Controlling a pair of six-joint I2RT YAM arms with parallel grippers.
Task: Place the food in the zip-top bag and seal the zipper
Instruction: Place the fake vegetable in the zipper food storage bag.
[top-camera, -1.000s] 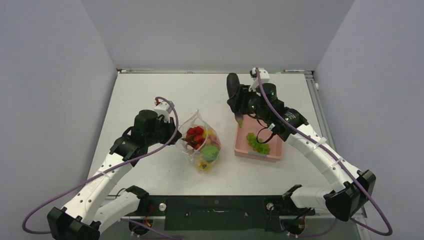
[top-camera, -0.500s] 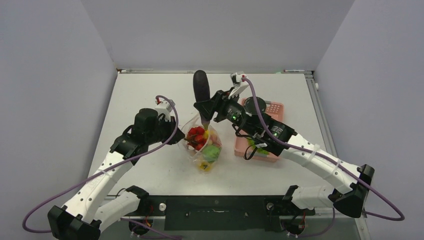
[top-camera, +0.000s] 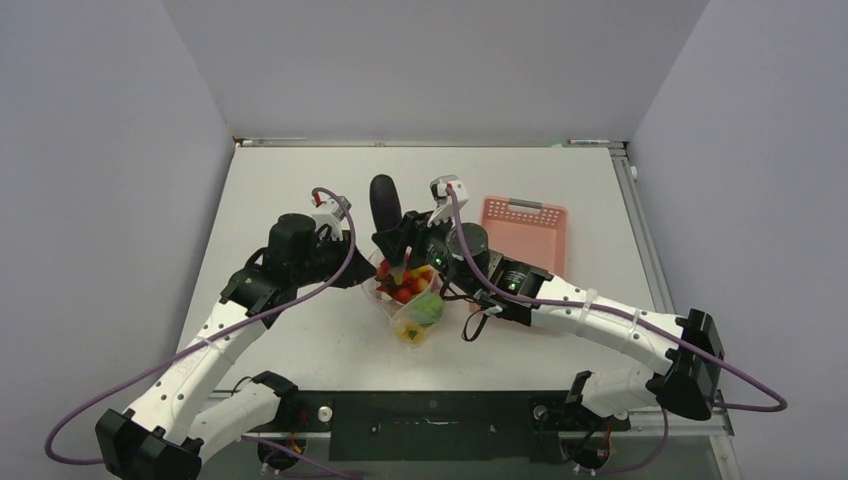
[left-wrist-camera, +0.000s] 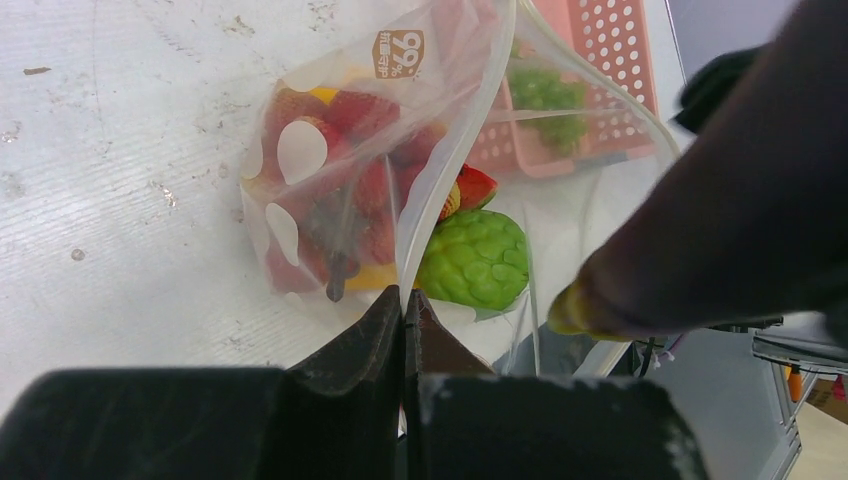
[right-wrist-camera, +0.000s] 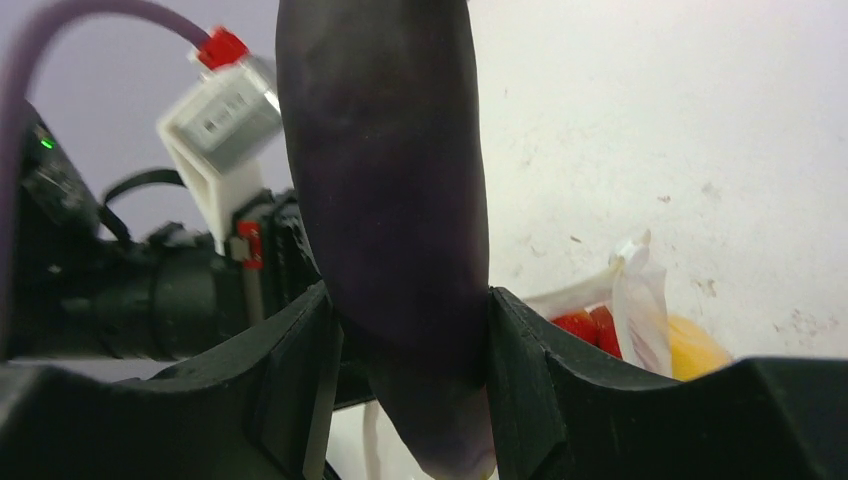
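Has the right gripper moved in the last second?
Yes. The right gripper, shut on the eggplant, has swung left from above the pink basket to the mouth of the zip-top bag.

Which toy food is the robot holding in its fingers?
The dark purple eggplant, pinched in the right gripper. The strawberries and green fruit sit inside the bag.
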